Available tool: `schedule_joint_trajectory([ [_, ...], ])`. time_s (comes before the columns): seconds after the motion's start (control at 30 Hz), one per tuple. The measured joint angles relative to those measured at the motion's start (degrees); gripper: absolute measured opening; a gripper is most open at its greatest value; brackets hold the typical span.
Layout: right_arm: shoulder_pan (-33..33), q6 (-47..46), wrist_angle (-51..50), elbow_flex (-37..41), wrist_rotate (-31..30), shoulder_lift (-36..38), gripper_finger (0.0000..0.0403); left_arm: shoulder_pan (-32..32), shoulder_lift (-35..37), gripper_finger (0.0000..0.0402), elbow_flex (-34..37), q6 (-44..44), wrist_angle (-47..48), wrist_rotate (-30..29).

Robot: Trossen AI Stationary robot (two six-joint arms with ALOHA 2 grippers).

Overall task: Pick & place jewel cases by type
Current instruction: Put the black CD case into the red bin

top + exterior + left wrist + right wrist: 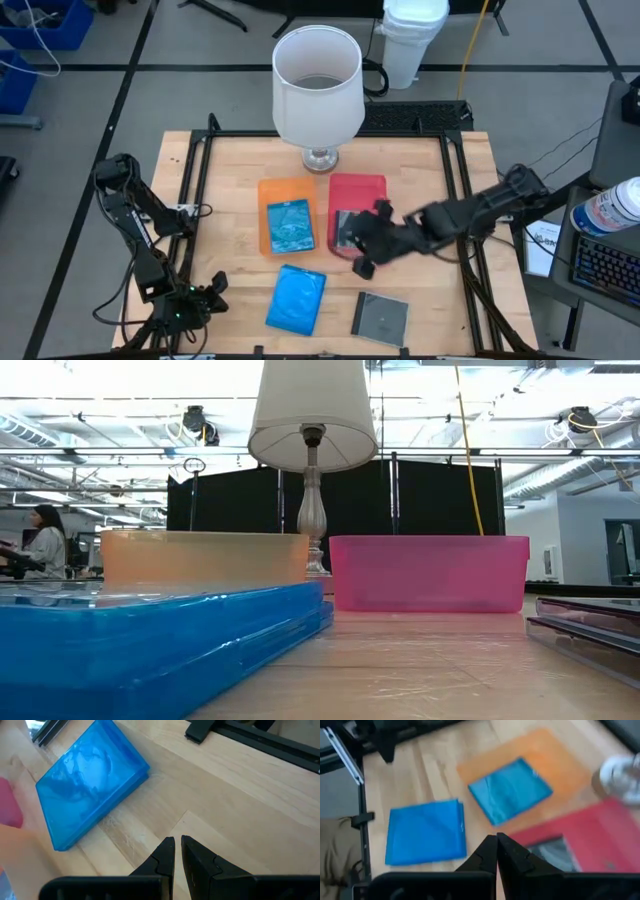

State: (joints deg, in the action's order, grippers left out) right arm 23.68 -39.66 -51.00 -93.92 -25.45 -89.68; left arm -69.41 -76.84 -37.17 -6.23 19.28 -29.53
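R gripper [366,248] hung over the near edge of the red tray [358,190], fingers pinched shut w/ nothing between them. A dark case [348,229] lay inside that tray. One blue case [290,226] sat in the orange tray [272,192], just left of the red tray. Another blue case [296,298] and a grey case [380,317] lay on the table [420,180] nearer than the red tray. L gripper [176,851] waited far left of it, fingers nearly touching, empty.

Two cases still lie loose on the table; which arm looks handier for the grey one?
Probably the right. Its gripper hangs shut by the red tray, with the grey case lying nearer the table's front edge; the left gripper sits beyond the blue case.
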Motion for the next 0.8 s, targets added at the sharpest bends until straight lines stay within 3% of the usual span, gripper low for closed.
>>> schedule_joint_trajectory([
  [0.17,5.6,-10.0,4.7,13.5,-6.0,5.4,0.0001,1.8,0.0,0.0042,0.0,1.0,0.0,-1.1],
  [0.37,7.7,-13.6,27.5,35.2,-7.4,11.9,0.0001,5.4,0.0,0.0042,0.0,4.7,0.0,-4.0],
  [0.53,7.0,-6.1,48.9,50.9,-6.2,14.5,0.0001,9.5,0.0,0.0042,0.0,6.3,-0.9,-4.7],
  [0.67,7.0,-1.1,62.5,59.0,-6.3,15.6,0.0001,13.0,0.0,0.0042,0.0,5.5,-4.1,-5.6],
  [0.8,9.4,6.7,70.2,61.2,-13.2,15.0,0.0001,15.7,0.0,0.0042,0.0,3.1,-10.4,-5.6],
])
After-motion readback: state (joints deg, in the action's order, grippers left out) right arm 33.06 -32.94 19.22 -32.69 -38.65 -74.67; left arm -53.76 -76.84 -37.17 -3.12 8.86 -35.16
